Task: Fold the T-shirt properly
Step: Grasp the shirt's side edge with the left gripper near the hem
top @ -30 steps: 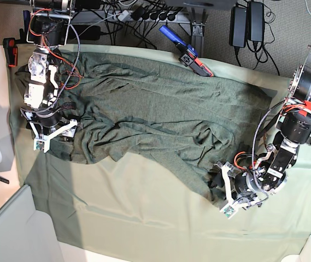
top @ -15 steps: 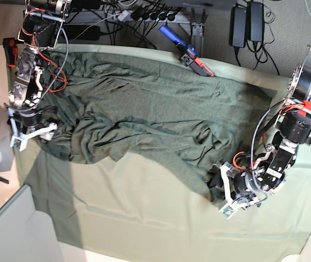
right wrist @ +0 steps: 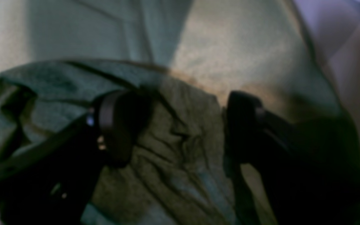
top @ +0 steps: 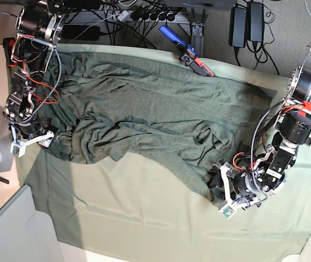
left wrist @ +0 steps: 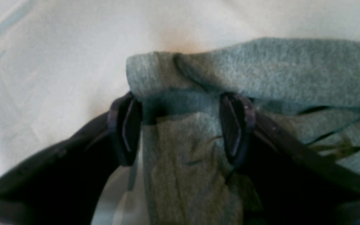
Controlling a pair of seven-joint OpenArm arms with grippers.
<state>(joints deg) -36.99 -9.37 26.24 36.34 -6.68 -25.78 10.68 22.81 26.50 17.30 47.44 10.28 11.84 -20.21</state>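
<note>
the table cloth (top: 144, 218) is the biggest thing under me, pale smooth green, covering the whole work surface out to its edges. on it lies the t-shirt (top: 160, 109), dark olive and heathered, spread wide across the upper and middle part of the cloth in the base view and badly wrinkled, with a thick ridge of folds running through its middle. its lower edge slants down towards my left arm's side, and the end near my right arm is bunched into a heap.

my left gripper (top: 224, 192) sits low at the shirt's lowest corner, at that view's lower right. through the left wrist camera my left gripper (left wrist: 180, 128) has its two dark fingers (left wrist: 125, 131) spread wide, one on each side of a rolled fold of the shirt; the fabric runs between them, but they are not pressed together on it, so i am released here, not gripping.

my right gripper (top: 30, 141) is at the shirt's crumpled end, at the left of the base view, right at the edge where shirt meets cloth. in the right wrist view my right gripper (right wrist: 180, 125) is also spread wide, with wrinkled shirt fabric lying between the fingers and the pale cloth just beyond; nothing is clamped.

behind the table, a blue and red tool (top: 185, 50) lies at the far edge of the cloth.
</note>
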